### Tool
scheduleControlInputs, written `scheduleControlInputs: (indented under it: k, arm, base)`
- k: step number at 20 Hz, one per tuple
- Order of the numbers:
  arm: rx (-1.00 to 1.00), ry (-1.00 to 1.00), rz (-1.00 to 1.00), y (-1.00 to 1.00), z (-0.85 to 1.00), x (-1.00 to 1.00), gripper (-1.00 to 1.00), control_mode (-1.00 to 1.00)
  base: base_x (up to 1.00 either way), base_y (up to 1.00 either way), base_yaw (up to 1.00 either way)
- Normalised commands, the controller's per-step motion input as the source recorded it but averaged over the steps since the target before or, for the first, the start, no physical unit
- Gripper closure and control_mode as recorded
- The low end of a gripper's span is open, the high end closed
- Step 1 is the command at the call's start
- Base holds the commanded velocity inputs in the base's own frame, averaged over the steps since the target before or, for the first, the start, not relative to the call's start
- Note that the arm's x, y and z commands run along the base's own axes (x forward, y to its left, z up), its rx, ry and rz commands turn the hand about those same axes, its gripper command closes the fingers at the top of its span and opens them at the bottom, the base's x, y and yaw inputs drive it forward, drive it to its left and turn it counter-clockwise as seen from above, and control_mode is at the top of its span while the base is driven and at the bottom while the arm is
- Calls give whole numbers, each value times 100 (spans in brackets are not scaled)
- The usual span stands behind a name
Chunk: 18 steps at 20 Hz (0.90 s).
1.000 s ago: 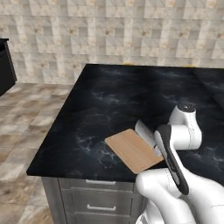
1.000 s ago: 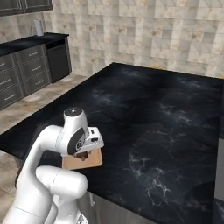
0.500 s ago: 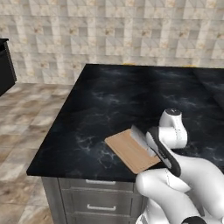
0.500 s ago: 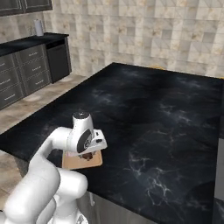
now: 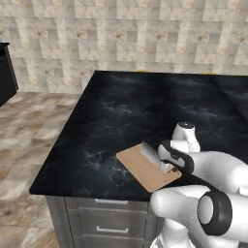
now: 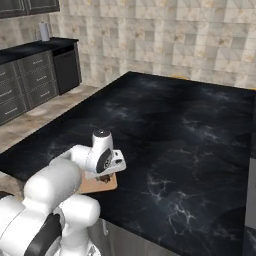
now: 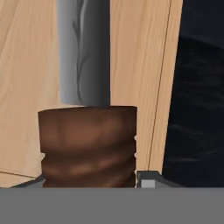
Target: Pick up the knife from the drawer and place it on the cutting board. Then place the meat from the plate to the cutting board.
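At lower centre of the left base view, the white arm's gripper [image 5: 167, 168] reaches down to the cutting board [image 5: 137, 166], which lies near the front edge of the dark marbled worktop [image 5: 145, 106]. The knife [image 5: 150, 154] rests along the board, its pale-grey blade pointing toward the upper left of the frame.

From the hand view, the fingers [image 7: 148, 179] are closed on the knife's ribbed brown handle [image 7: 87, 144], one on each side at the bottom of the frame (they touch it with no gap to be seen). The grey blade [image 7: 83, 57] runs straight up the frame over the light-tan wood of the board [image 7: 26, 87]. The board's right edge shows as a thin line, with black worktop [image 7: 197, 109] beyond it on the right.

Over in the right base view, the gripper [image 6: 104, 177] sits at lower left, low over a corner of the board [image 6: 102, 186] that peeks out beneath the arm, while the worktop [image 6: 190, 130] stretches to the upper right. Two grey drawer fronts [image 5: 111, 213] with slim silver handles sit under the worktop's front edge, at the bottom of the left base view, both pushed in.
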Motion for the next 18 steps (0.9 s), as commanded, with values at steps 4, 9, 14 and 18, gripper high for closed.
scheduleControlInputs:
  k: [4, 9, 14, 18]
  arm:
    - [6, 13, 0, 0, -43, 24, 100, -100]
    - [4, 8, 0, 0, -42, 30, 100, -100]
    - [1, 3, 0, 9, -31, 22, -100, -100]
    - [0, -1, 2, 1, 2, -3, -100, -100]
  base:
    - [0, 0, 0]
    - [0, 0, 0]
    - [0, 0, 0]
    - [0, 0, 0]
